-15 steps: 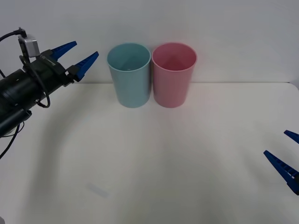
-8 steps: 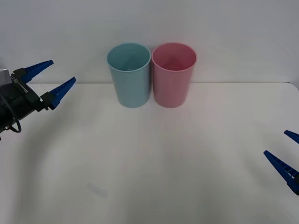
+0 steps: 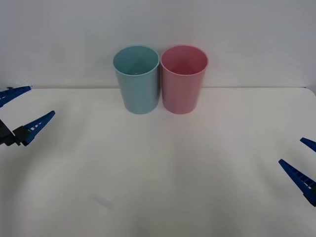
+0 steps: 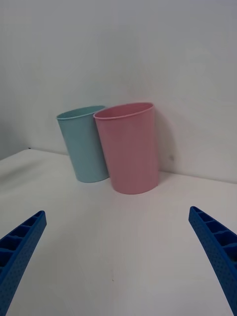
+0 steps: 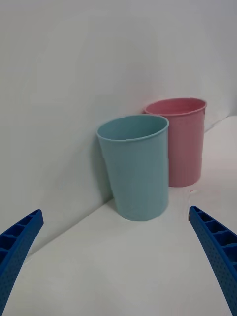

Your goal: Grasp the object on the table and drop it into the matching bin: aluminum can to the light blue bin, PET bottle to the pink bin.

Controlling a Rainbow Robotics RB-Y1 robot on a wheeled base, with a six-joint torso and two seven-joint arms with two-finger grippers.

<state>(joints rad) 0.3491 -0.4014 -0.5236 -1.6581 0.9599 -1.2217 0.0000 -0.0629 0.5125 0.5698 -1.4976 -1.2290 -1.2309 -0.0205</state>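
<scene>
In the front view, the white table (image 3: 163, 177) is seen spreading across the lower part of the scene, with a plain pale wall behind it. The light blue bin (image 3: 137, 79) and the pink bin (image 3: 183, 79) are stood upright side by side at the far middle of the table, their sides touching or very nearly so, the blue one on the robot's left. Where the red can lies cannot be told from this view. The left gripper (image 3: 22, 107) is found at the far left edge, held above the table, with its blue ribbed fingers spread wide and nothing between them. The right gripper (image 3: 308, 163) is placed low at the right edge, its two fingertips apart and empty.

In the right wrist view, the right gripper (image 4: 118, 256) is shown with one finger at each bottom corner, fully spread, and bare table (image 4: 118, 232) between them. The pink bin (image 4: 129, 148) is seen nearer, with the light blue bin (image 4: 84, 143) just behind and beside it, both against the wall.

In the left wrist view, the left gripper (image 5: 118, 256) is likewise spread, nothing being pinched. The light blue bin (image 5: 134, 168) is seen nearer and the pink bin (image 5: 180, 140) behind it. The can's place cannot be told here either.
</scene>
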